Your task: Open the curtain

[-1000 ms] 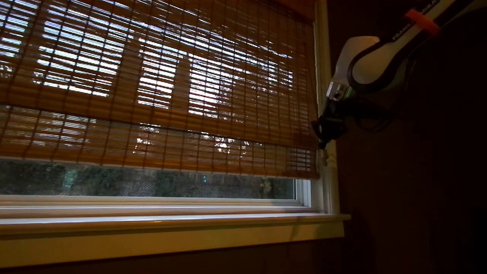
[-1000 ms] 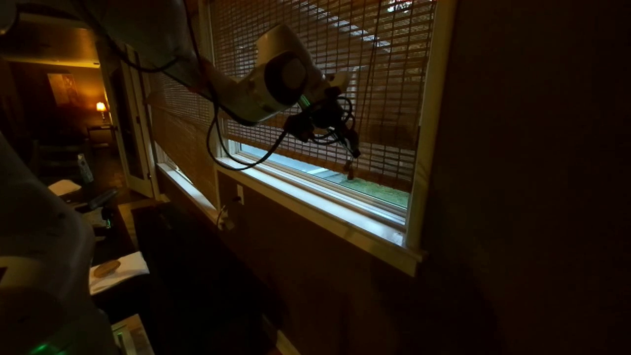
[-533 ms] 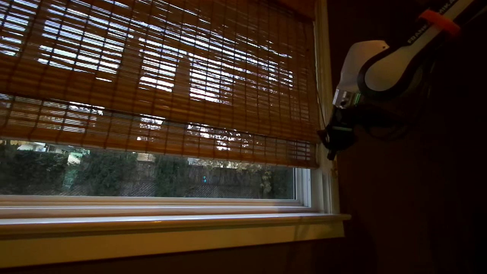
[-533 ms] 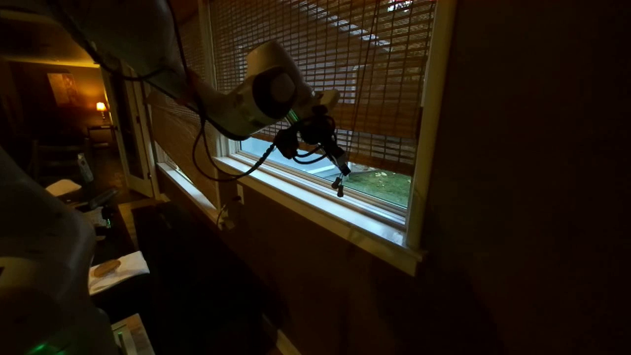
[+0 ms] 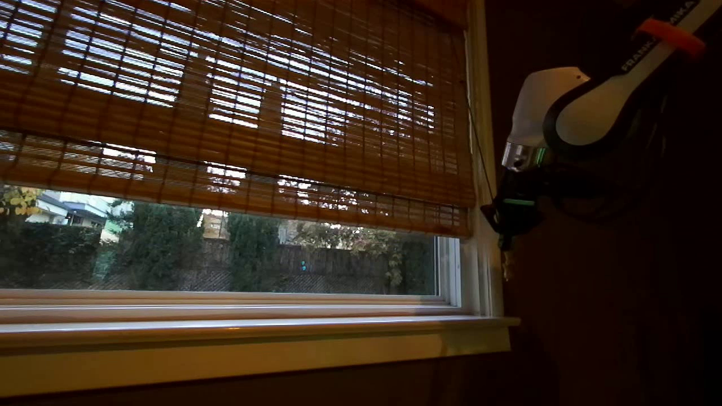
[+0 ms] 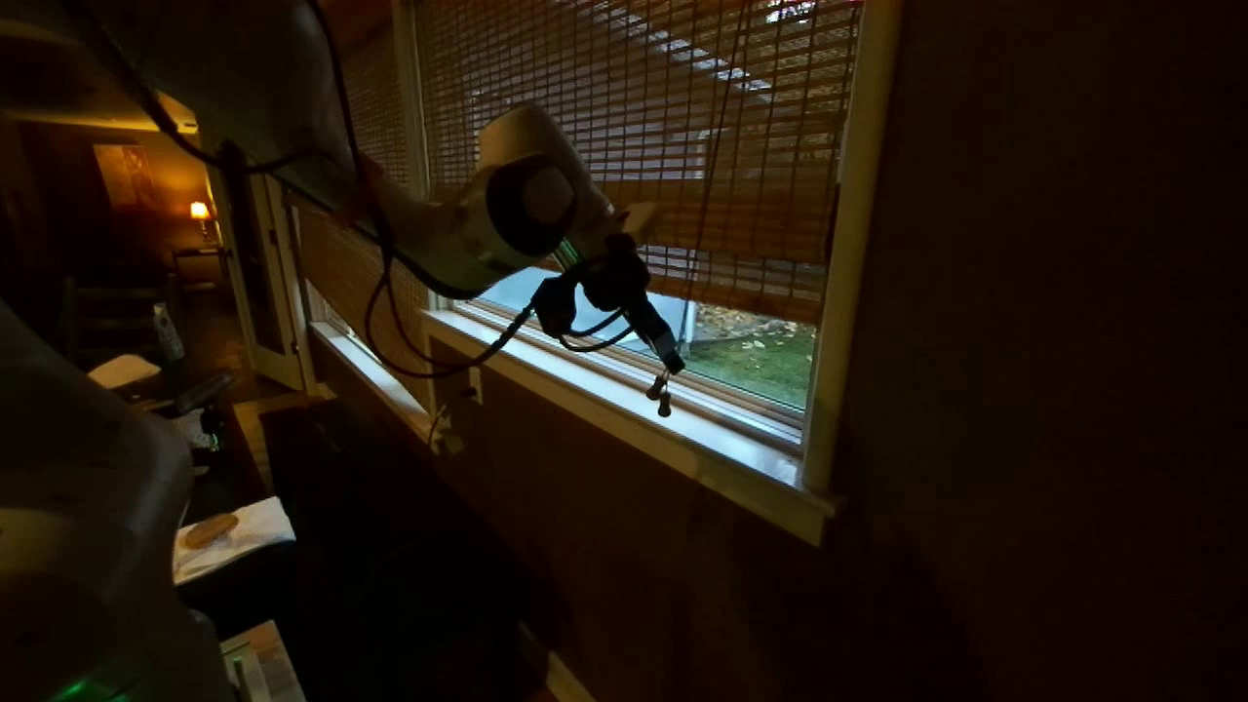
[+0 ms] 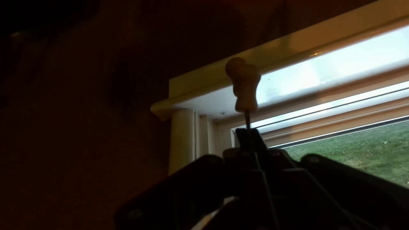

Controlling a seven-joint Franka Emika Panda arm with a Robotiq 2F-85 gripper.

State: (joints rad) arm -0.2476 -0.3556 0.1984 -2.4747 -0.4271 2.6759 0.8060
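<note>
Across the window, horizontal-slatted curtain.

It is dark inside, with a bright window and a glowing lamp.

The wall beside the window is dark brown, and the long sill shines with daylight. Outside are green grass, bushes and a fence. Far back in an exterior view, the lamp stands on a small table and makes the far wall look orange. A picture hangs there, and a door stands near.
</note>
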